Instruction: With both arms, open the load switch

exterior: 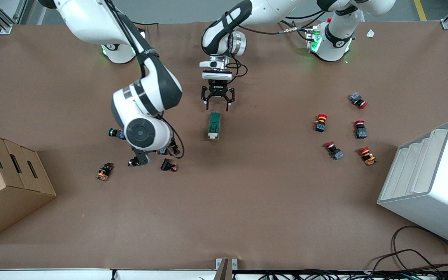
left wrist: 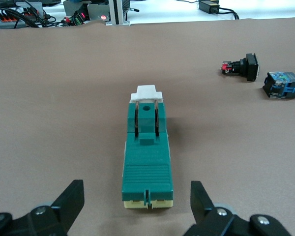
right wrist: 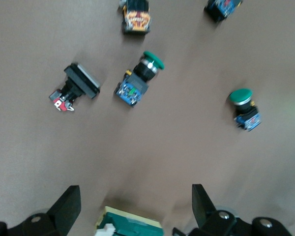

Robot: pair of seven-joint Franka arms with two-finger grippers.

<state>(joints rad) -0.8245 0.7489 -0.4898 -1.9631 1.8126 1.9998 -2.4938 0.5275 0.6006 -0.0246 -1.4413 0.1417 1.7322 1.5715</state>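
Observation:
The load switch (exterior: 213, 125) lies flat mid-table, a dark green block whose white toggle (left wrist: 146, 93) is at the end nearer the front camera. My left gripper (exterior: 217, 104) hangs open just above the switch's other end, a finger off each side (left wrist: 136, 184), touching nothing. My right gripper (right wrist: 135, 189) is open and empty, up over the table toward the right arm's end. One corner of the load switch (right wrist: 130, 228) shows at the edge of the right wrist view. In the front view the right arm's wrist (exterior: 143, 132) hides that gripper.
Green push buttons (right wrist: 137, 81) and a black one (exterior: 168, 166) lie under the right arm. Several red push buttons (exterior: 321, 121) lie toward the left arm's end. A cardboard box (exterior: 6, 182) and a white rack (exterior: 430, 182) flank the table. Cables (exterior: 422, 260) run along the front edge.

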